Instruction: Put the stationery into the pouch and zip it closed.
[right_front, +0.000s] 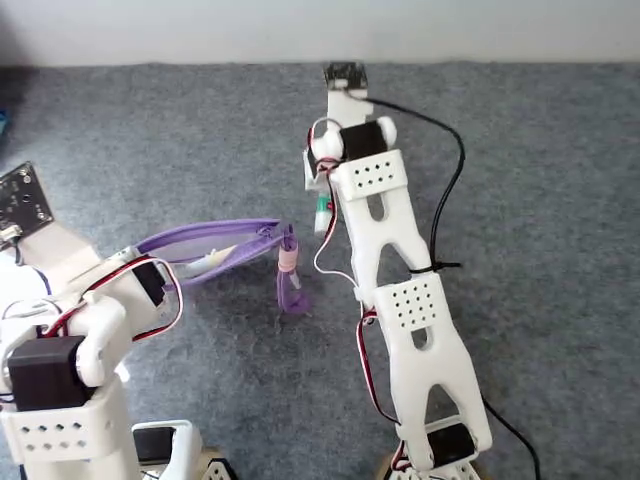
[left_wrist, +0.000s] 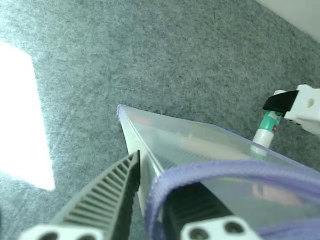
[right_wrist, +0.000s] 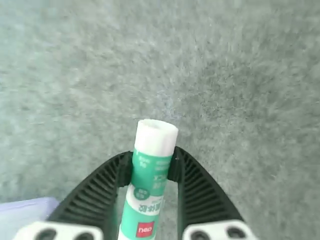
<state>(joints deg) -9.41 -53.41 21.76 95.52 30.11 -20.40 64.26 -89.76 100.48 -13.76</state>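
Purple woven zip tape edges the clear plastic pouch (right_front: 215, 245), pinched at its rim by my left fingers (left_wrist: 107, 197), I judge to prop the mouth open, left of the grey felt surface's (right_front: 540, 150) middle. My right fingers (right_wrist: 197, 185) clamp the smooth, cylindrical green-and-white glue stick (right_wrist: 152, 170) just beside the pouch's zip end, ready for loading.

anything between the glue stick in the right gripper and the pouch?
Nothing. In the high view, only a short strip of bare grey mat separates the glue stick, held by the right gripper, from the pouch.
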